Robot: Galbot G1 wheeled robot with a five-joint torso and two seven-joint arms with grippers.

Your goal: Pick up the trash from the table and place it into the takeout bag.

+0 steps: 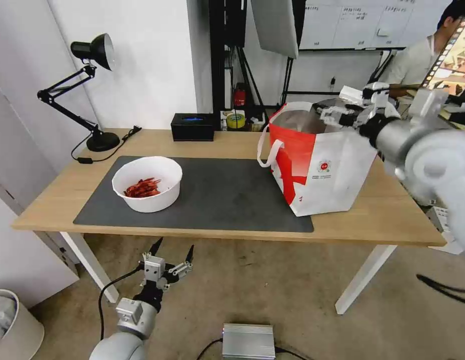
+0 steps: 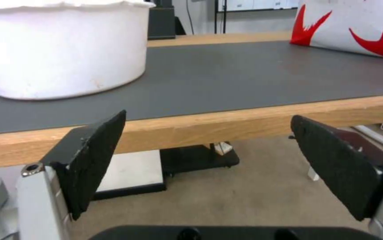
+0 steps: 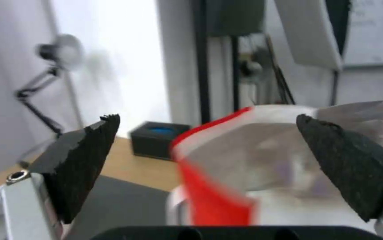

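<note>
A white round bowl (image 1: 147, 183) with red scraps sits on the left part of the dark grey mat (image 1: 217, 192) on the table (image 1: 52, 200); its side shows close up in the left wrist view (image 2: 62, 50). The white-and-red takeout bag (image 1: 322, 167) stands open at the mat's right end, foil lining showing (image 3: 262, 156). My right gripper (image 1: 337, 114) hovers open over the bag's mouth with nothing between its fingers (image 3: 84, 160). Below the table's front edge, in front of the bowl, my left gripper (image 1: 172, 252) is open and empty, with fingers (image 2: 93, 156) spread.
A black desk lamp (image 1: 85, 90) stands at the table's back left, its cord trailing on the wood. A black box (image 1: 192, 126) sits at the back middle. A grey metal unit (image 1: 248, 341) lies on the floor, and a white bin (image 1: 12, 325) stands at the lower left.
</note>
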